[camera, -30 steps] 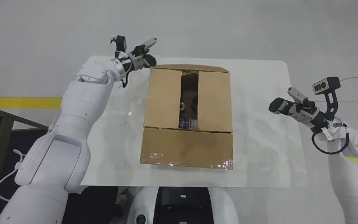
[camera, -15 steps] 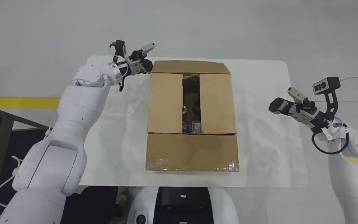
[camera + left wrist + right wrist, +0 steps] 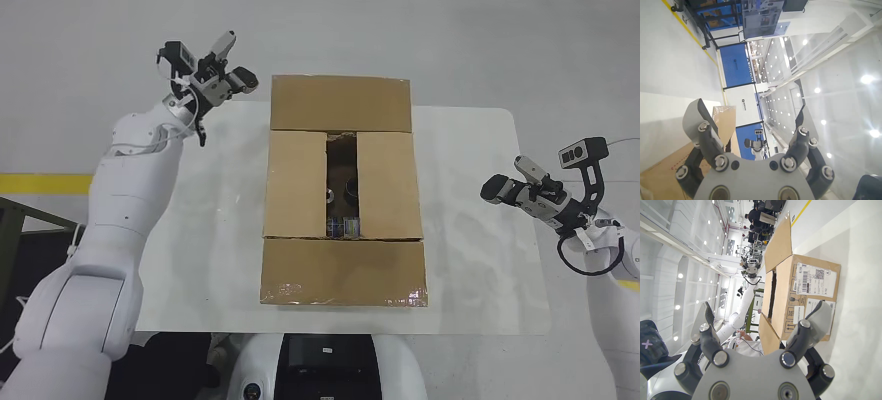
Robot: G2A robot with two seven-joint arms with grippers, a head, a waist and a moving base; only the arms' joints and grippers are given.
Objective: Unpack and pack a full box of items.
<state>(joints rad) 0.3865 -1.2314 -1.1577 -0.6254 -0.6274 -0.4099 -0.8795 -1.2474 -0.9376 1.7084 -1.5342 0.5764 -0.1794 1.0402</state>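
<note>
A white table (image 3: 480, 250) is standing on a pale grey floor (image 3: 400, 40) crossed by a yellow line (image 3: 50, 183). A cardboard box (image 3: 300, 180) is sitting mid-table with its outer flaps open. From above, dark items (image 3: 340, 190) are showing inside, and the right wrist view is showing labels (image 3: 814, 279) on its side. The right gripper (image 3: 508, 178), fingers apart, is hovering well apart from the box. The left gripper (image 3: 232, 62), also spread, is hanging near the far flap.

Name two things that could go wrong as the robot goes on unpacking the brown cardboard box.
1. Two side flaps of the brown cardboard box lie shut, leaving a narrow gap over the dark items; a gripper reaching in might snag.
2. The far flap is folded back, the open left gripper clear of it; it may fall shut.
</note>
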